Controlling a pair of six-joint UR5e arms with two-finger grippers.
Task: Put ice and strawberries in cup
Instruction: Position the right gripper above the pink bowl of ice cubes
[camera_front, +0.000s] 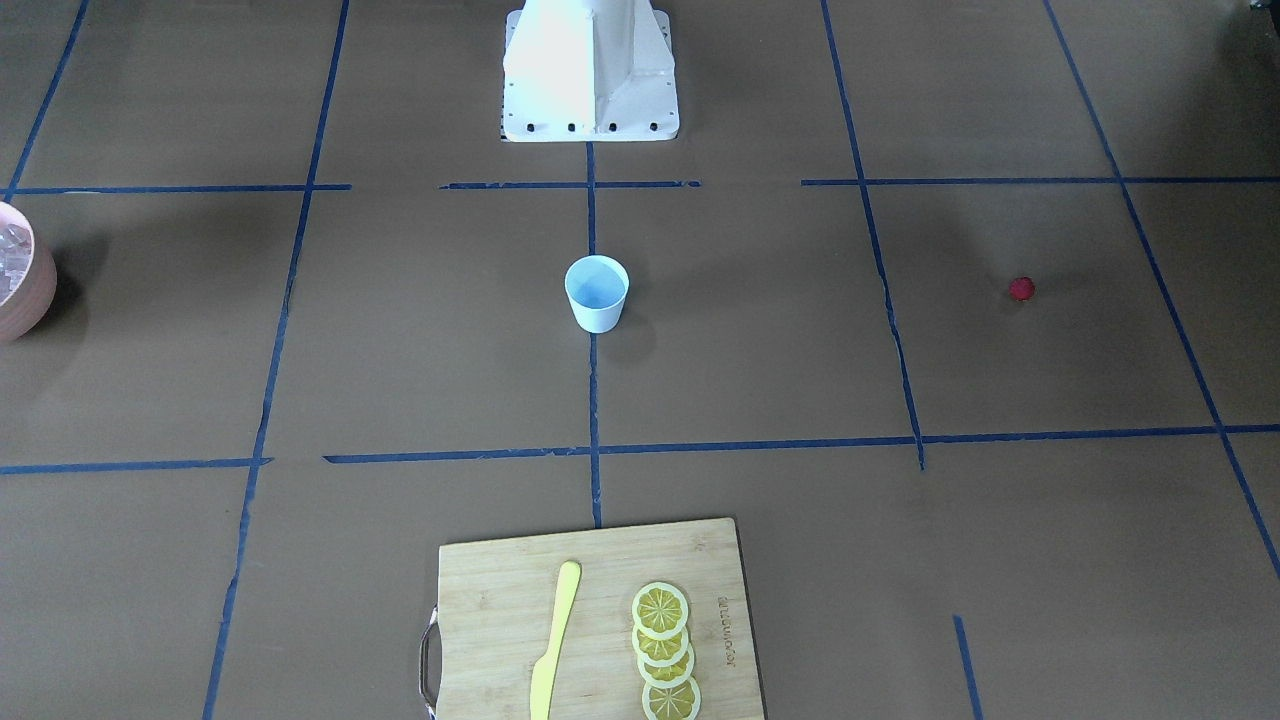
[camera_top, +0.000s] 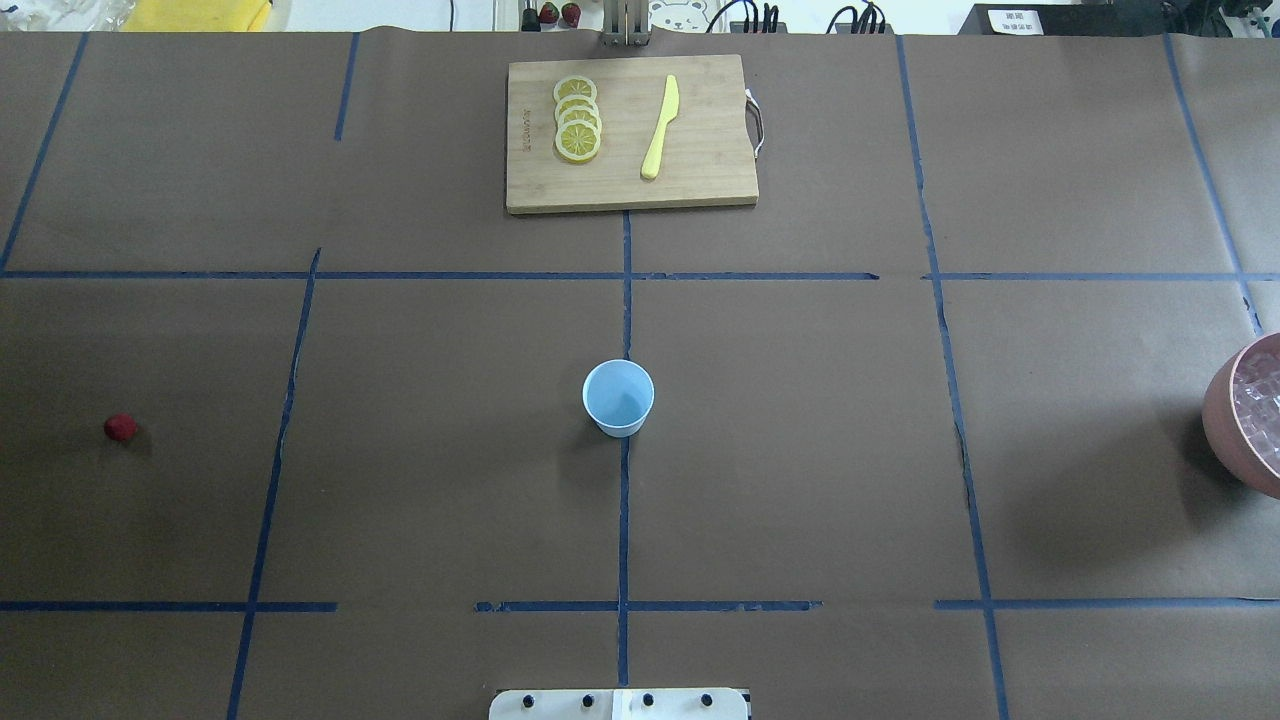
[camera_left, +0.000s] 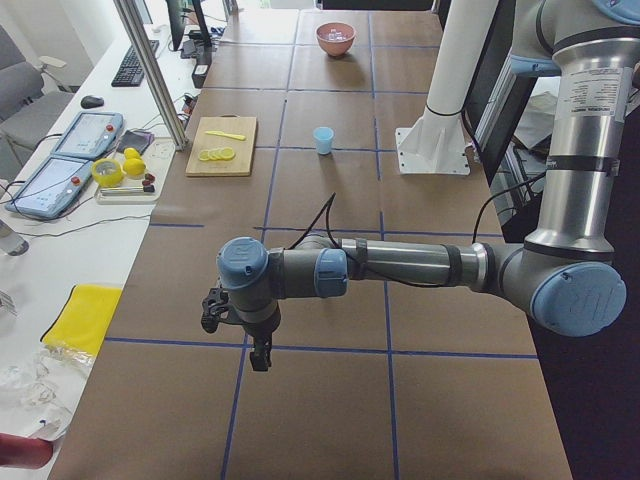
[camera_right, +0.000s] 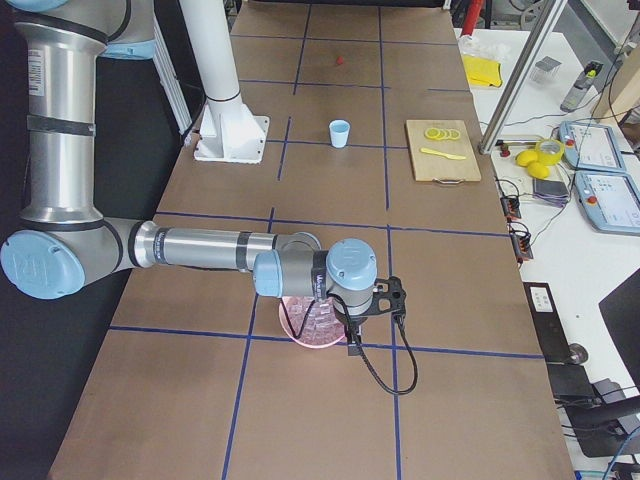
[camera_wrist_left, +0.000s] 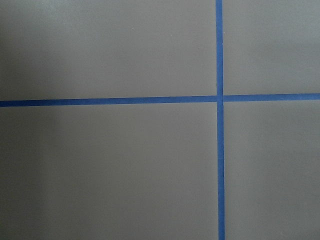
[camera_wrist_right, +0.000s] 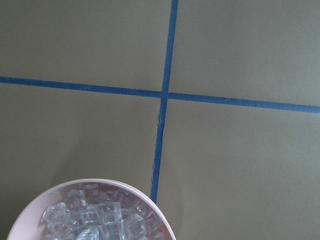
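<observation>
Right gripper — open or closed, I cannot tell — hangs by the pink bowl; centre it over one top ice cube, descend straight.

Overhead and front views look steeply down from opposite sides, sharing the cup (mirrored left-right); side views look along the table; wrist views sit close above it.

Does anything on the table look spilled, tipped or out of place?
Nothing stands out. The small pale blue cup stands upright and empty, the clear ice cubes lie inside the pink bowl, the tiny red strawberry lies alone on the paper, and the yellow lemon slices and knife sit tidily on the bamboo board.
</observation>
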